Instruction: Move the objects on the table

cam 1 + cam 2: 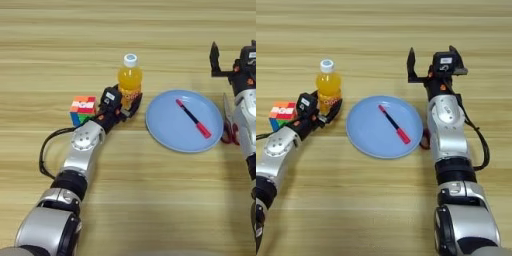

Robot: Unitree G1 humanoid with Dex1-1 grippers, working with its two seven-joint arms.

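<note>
An orange-drink bottle [130, 75] with a white cap stands upright on the wooden table [128, 30]. My left gripper [128, 104] is shut on the bottle's lower part, one black finger on each side of it. A multicoloured puzzle cube [82, 110] sits just left of that wrist. The black pen with a red cap [394, 123] lies slantwise in a light blue plate [368, 135]. Beyond the plate's far right side, my right gripper [433, 59] is held up, open wide and holding nothing.
Red-handled scissors [229, 127] lie right of the plate, partly hidden by my right forearm. A black cable [44, 152] loops beside my left forearm.
</note>
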